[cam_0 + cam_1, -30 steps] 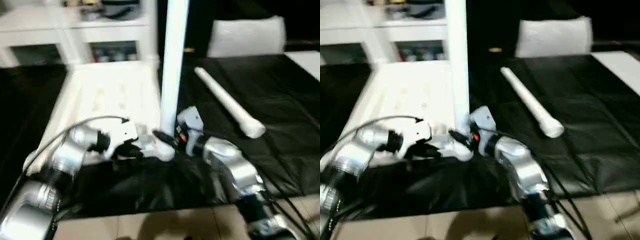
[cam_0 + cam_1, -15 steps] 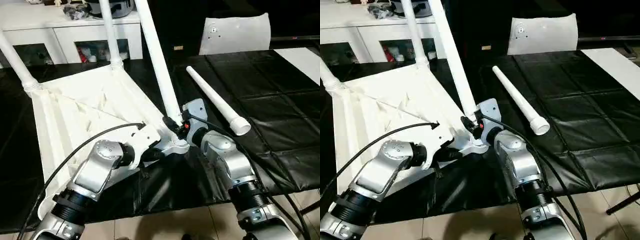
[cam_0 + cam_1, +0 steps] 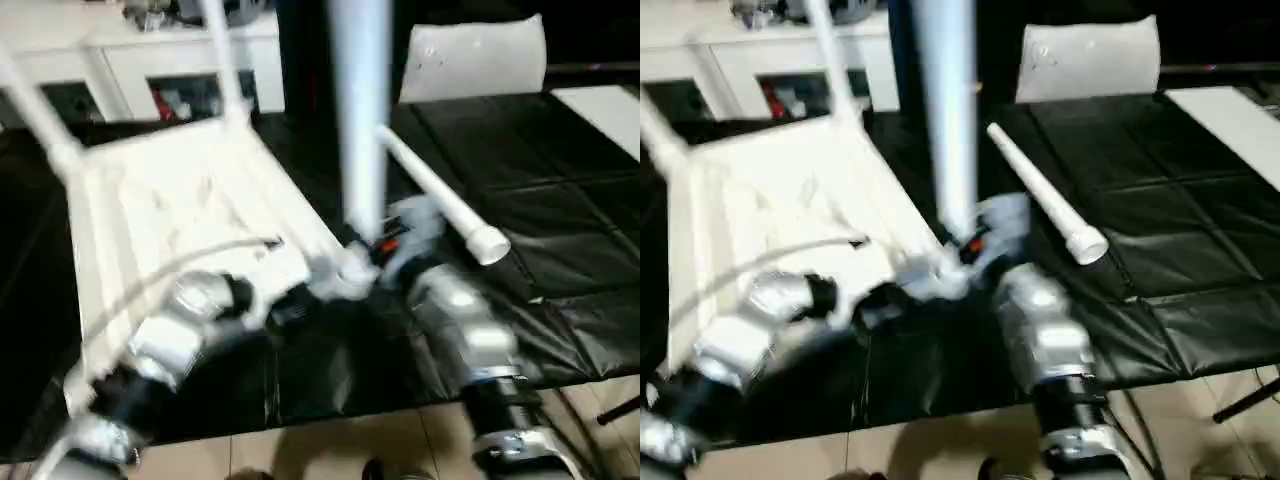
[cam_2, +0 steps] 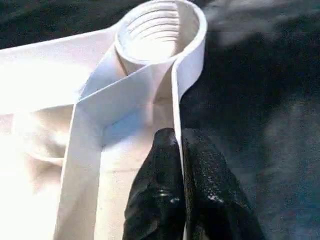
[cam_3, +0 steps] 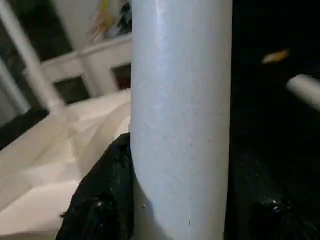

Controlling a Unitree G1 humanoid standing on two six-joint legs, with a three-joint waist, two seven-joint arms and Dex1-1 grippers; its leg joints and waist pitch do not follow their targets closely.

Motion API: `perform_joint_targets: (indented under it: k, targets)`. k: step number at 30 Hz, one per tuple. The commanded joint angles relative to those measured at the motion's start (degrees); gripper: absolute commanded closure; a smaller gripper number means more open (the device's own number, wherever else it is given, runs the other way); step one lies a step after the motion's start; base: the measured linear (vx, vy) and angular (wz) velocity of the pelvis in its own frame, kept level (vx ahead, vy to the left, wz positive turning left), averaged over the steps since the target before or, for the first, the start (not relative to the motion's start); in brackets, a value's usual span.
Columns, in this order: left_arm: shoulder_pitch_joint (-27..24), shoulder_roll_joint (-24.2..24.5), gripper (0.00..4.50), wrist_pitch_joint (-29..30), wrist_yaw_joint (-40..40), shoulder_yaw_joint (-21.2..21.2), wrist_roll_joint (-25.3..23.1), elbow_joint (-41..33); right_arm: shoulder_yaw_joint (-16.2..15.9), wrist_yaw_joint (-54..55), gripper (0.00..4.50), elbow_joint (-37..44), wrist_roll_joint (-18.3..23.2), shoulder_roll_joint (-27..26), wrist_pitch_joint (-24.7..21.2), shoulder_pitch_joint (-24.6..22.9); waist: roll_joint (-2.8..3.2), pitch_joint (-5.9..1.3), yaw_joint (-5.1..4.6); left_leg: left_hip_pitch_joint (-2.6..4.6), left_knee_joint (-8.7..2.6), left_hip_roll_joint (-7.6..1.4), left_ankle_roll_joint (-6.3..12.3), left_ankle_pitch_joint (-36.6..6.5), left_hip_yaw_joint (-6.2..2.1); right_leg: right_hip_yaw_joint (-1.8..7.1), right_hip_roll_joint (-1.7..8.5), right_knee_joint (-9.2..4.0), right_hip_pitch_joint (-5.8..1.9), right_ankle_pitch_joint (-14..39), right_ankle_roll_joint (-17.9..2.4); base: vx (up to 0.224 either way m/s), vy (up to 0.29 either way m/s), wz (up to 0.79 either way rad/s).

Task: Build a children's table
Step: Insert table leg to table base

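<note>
Left pincer (image 4: 179,187) first: we've got it squeezed tight on the thin edge wall of the top (image 3: 190,200), just back from the corner socket (image 4: 162,30). In the left wrist view the two black fingers (image 4: 157,195) sit either side of that wall with no gap to speak of. That socket is threaded inside, and we see nothing in it in that view.

Right pincer (image 5: 180,200) is wrapped around a leg (image 3: 362,110), one finger (image 5: 102,200) on each side of the tube, so the jaws stand about half open but clamped on it. We're holding that leg roughly upright, its lower end right by the near corner of the top, between our two forearms. Can't tell whether the end is actually in the socket, too much blur there.

Top lies ribbed side up on the black surface (image 3: 560,250), on our left. Two more legs stick up from its far corners, one (image 3: 222,60) toward the cabinet (image 3: 130,50) and one (image 3: 35,110) at the left. The fourth leg (image 3: 435,195) lies loose on the surface to the right, well apart from the top.
</note>
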State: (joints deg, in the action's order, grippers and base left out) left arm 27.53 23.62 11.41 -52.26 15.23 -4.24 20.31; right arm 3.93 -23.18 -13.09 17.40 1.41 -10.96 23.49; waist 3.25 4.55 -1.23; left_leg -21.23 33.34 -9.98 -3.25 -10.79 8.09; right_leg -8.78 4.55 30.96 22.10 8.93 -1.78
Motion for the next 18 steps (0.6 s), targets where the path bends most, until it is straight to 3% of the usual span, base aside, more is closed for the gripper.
perform_joint_targets:
  k: [1, 3, 4, 5, 6, 7, 8, 9, 10, 11, 13, 14, 15, 16, 18]
  targets:
    - [1.8, 0.1, 4.50, -0.7, -1.2, -3.8, 3.0, -0.1, 0.2, 0.8, 2.62, 2.8, 0.9, 0.0, -0.7, -1.0, 1.18, -4.43, 0.32, 0.27, -4.78, -3.42, 1.28, -18.8, -1.47, 4.20, 5.26, -3.41, -2.53, 19.3, -6.3, 0.000, 0.000, 0.00]
    - [2.4, -0.2, 4.50, -0.7, -1.9, -4.9, 4.5, -0.1, 0.3, 1.1, 2.62, 3.1, 0.8, 0.2, -0.9, -1.2, 0.79, -5.01, 0.32, -0.06, -4.43, -3.42, 1.62, -15.4, -1.22, 4.46, 5.16, -2.50, -2.96, 14.1, -8.7, 0.059, 0.002, -0.03]
    - [2.7, -0.2, 3.96, -0.7, -2.2, -5.5, 5.7, -0.2, 0.2, 1.0, 2.62, 3.4, 0.7, 0.5, -1.1, -1.5, 0.87, -5.68, 0.57, 0.17, -3.76, -3.28, 2.71, -10.3, -0.86, 4.68, 5.19, -1.59, -3.04, 7.3, -10.9, 0.072, -0.012, -0.01]
    - [2.7, -0.4, 3.96, 0.0, -3.0, -6.2, 7.2, -0.8, -0.1, 0.8, 2.62, 3.7, 0.5, 0.9, -1.6, -1.7, 0.55, -6.32, 0.66, -0.52, -2.92, -2.91, 4.97, -2.6, -0.69, 4.78, 5.11, -0.17, -3.54, -2.0, -12.9, 0.062, -0.026, 0.02]
    - [2.7, -0.7, 3.94, 0.3, -3.3, -6.9, 8.6, -1.0, -0.2, 0.8, 2.62, 4.5, 0.6, 1.2, -2.8, -1.9, 0.72, -6.56, 0.96, -0.45, -2.57, -2.85, 6.18, 1.0, -0.70, 4.79, 5.06, 0.51, -3.42, -6.3, -14.0, 0.062, -0.026, 0.02]
    - [2.7, -1.0, 3.94, 0.8, -3.1, -7.7, 9.7, -1.5, -0.2, 0.6, 2.62, 5.2, 0.8, 1.5, -3.7, -2.2, 0.35, -6.53, 1.23, -0.74, -1.91, -2.64, 8.99, 5.5, -0.54, 4.79, 4.92, 1.19, -3.19, -11.8, -15.4, 0.000, 0.000, 0.00]
    - [3.1, -1.4, 3.67, 0.9, -3.0, -8.2, 10.4, -1.2, -0.1, 0.5, 2.62, 5.8, 1.2, 1.7, -4.6, -2.2, -0.09, -6.34, 1.74, -0.96, -1.56, -2.46, 10.92, 6.2, -0.25, 4.85, 5.02, 1.22, -3.03, -12.4, -15.5, 0.000, 0.000, 0.00]
    - [3.6, -1.7, 3.67, 1.9, -3.2, -8.8, 11.6, -1.7, -0.2, 0.0, 2.62, 6.3, 1.5, 2.1, -5.7, -2.2, -0.11, -6.20, 2.13, -0.87, -1.57, -2.58, 11.27, 5.1, -0.19, 4.87, 5.12, 1.20, -2.94, -10.8, -15.6, 0.000, 0.000, 0.00]
    - [4.0, -2.0, 3.51, 2.4, -3.4, -9.2, 12.2, -2.0, -0.5, -0.2, 2.62, 6.7, 1.6, 2.5, -6.4, -2.3, -0.04, -5.92, 2.54, -0.92, -1.70, -2.51, 10.91, 2.3, -0.02, 4.70, 5.15, 0.67, -3.12, -5.7, -15.0, 0.000, 0.000, 0.00]
    - [4.4, -2.2, 3.50, 2.7, -3.0, -9.6, 12.5, -2.0, -0.8, -0.6, 2.62, 7.0, 1.6, 2.7, -6.8, -2.3, 0.00, -5.59, 3.03, -0.69, -1.92, -2.67, 9.54, -0.7, 0.12, 4.66, 5.06, 0.00, -3.04, 0.4, -13.7, 0.000, 0.000, 0.00]
    - [4.8, -2.4, 3.42, 2.9, -2.2, -10.0, 12.5, -1.9, -1.0, -0.9, 2.62, 7.4, 1.8, 2.9, -6.9, -2.5, 0.01, -5.06, 3.34, -0.50, -2.24, -2.85, 7.85, -3.7, 0.26, 4.55, 4.76, -0.76, -2.92, 7.1, -11.9, 0.000, 0.000, 0.00]
    - [8.2, -3.7, 3.17, 5.2, 1.4, -11.7, 12.6, -0.7, -1.5, -2.2, 2.62, 8.5, 3.0, 3.3, -8.6, -2.5, -0.45, -4.54, 3.57, 0.13, -2.60, -2.75, 4.98, -8.9, 0.50, 4.37, 4.47, -1.85, -2.74, 17.5, -8.9, 0.000, 0.000, 0.00]
    - [10.0, -4.2, 3.09, 5.5, 3.4, -12.2, 12.2, 0.3, -2.0, -3.1, 2.62, 9.0, 3.5, 3.6, -9.3, -2.5, -0.47, -4.73, 3.90, 0.53, -2.54, -2.83, 4.16, -9.6, 0.42, 4.47, 4.75, -2.13, -2.69, 19.6, -8.1, 0.000, 0.000, 0.00]
    - [12.4, -4.8, 3.09, 6.7, 5.5, -12.6, 12.0, 1.5, -2.7, -4.2, 2.62, 9.5, 4.1, 3.9, -10.2, -2.7, -0.33, -4.69, 4.05, 0.76, -2.64, -2.90, 3.59, -9.9, 0.50, 4.55, 4.36, -2.25, -2.31, 20.0, -7.5, 0.000, 0.000, 0.00]
    - [17.5, -6.7, 2.97, 8.3, 11.3, -13.7, 11.1, 4.8, -4.3, -6.5, 2.62, 11.3, 5.0, 4.2, -12.1, -3.5, -0.58, -4.51, 4.42, 0.60, -2.74, -2.87, 2.81, -11.6, 0.33, 4.21, 4.35, -2.64, -2.44, 22.9, -5.7, -0.061, 0.000, 0.01]
